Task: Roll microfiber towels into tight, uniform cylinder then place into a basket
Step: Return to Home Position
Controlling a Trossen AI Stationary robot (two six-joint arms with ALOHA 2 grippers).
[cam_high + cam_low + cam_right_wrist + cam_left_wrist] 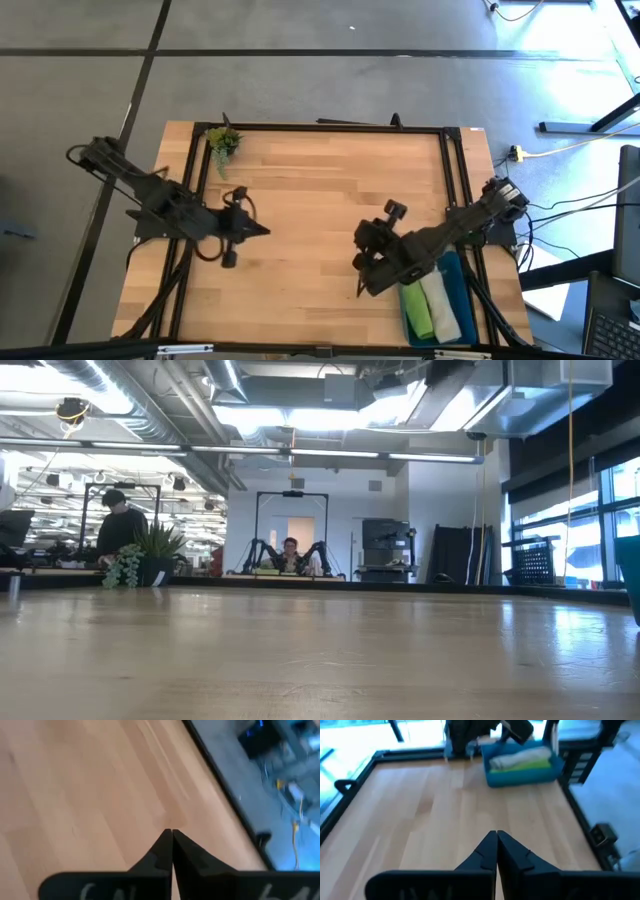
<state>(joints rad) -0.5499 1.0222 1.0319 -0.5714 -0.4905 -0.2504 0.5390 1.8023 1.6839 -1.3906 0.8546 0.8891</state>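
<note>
The basket (462, 292), a dark teal bin, stands at the table's near right corner. Two rolled microfiber towels lie in it side by side: a lime green one (415, 311) and a pale one (441, 306). The left wrist view shows the basket (520, 778) with the pale roll (522, 755) and the green roll (527, 766) inside. My right gripper (360, 291) is shut and holds nothing; it hangs over bare wood just left of the basket. My left gripper (266, 231) is shut and holds nothing, over the table's left half.
A small green potted plant stands at the far left corner of the table. A black frame rail (330, 127) runs round the table. Bare wood (320, 200) lies between the two arms. People show in the room beyond the table.
</note>
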